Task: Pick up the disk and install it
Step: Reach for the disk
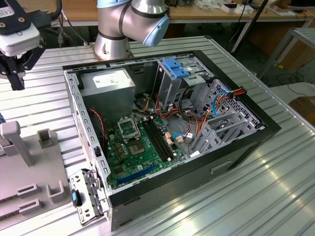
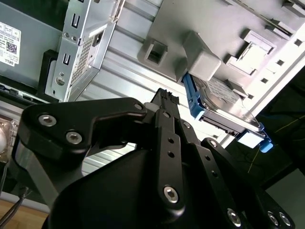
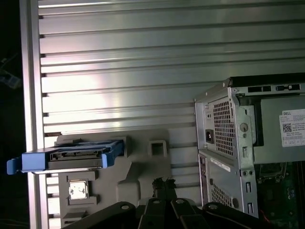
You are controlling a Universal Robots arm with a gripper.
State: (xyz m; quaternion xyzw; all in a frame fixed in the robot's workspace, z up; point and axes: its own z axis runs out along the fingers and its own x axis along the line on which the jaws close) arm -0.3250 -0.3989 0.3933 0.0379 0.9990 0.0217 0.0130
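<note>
In both wrist views the disk (image 3: 71, 155) (image 2: 224, 102) stands on edge in the grey fixture (image 3: 143, 167). The gripper (image 3: 162, 182) is apart from it, fingers (image 2: 169, 129) clenched on nothing. The exterior view adds 1 open PC case (image 1: 162, 189) beside the fixture, a ribbed aluminium desk (image 1: 236, 206) under everything, and wooden benches (image 1: 197, 11) behind.

The arm (image 1: 123, 24) is built of silver-grey cylindrical joints capped in pale blue. The pincer (image 2: 166, 95) is made of matt black linkage bars, pierced by small holes and fastened with silver socket-head screws (image 2: 170, 193). Above it a white-and-grey housing (image 1: 19, 42) is mounted, fed by a black cable (image 1: 56, 11).
</note>
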